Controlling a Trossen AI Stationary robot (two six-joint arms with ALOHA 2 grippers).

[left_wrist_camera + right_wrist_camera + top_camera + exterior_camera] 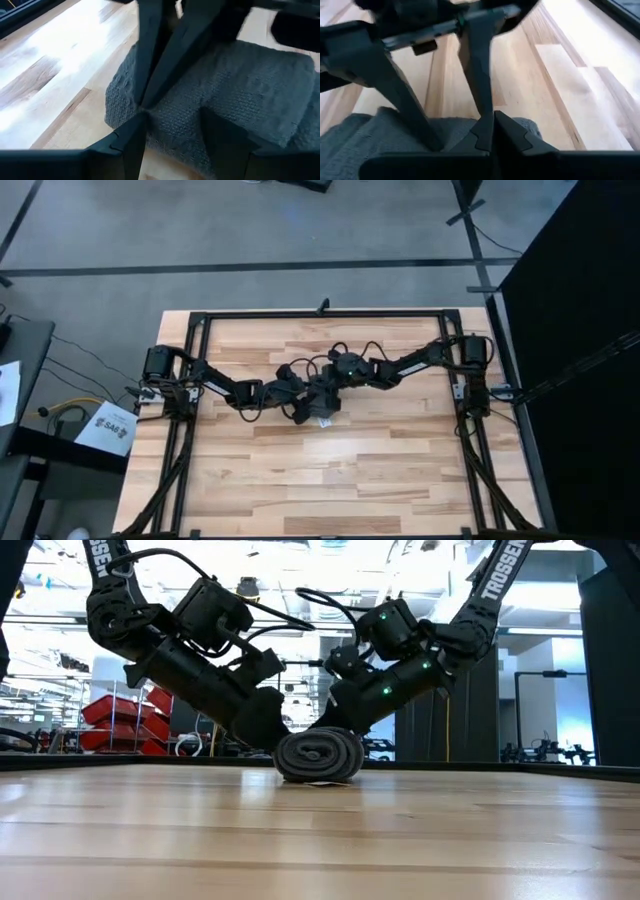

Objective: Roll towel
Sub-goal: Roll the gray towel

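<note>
The dark grey towel lies rolled up on the wooden table near its middle, one spiral end facing the near edge. In the high view the towel shows a small white label. My left gripper stands open at the roll, slanting down from the table's left. My right gripper is shut and slants down from the right onto the same roll. Both sets of fingertips meet over the towel; the roll hides them in the low view. My left gripper has its two spread fingertips against the roll's upper side, with cloth showing between them; nothing is pinched. The roll lies on the table. My right gripper touches the roll with its shut tips near one end of the roll, slanting down from the right. Whether any cloth is caught between them, I cannot tell.
Bare wood lies all around the roll, with wide free room toward the near edge. A black metal frame runs along the table's edges, and both arm bases stand at the left and right sides.
</note>
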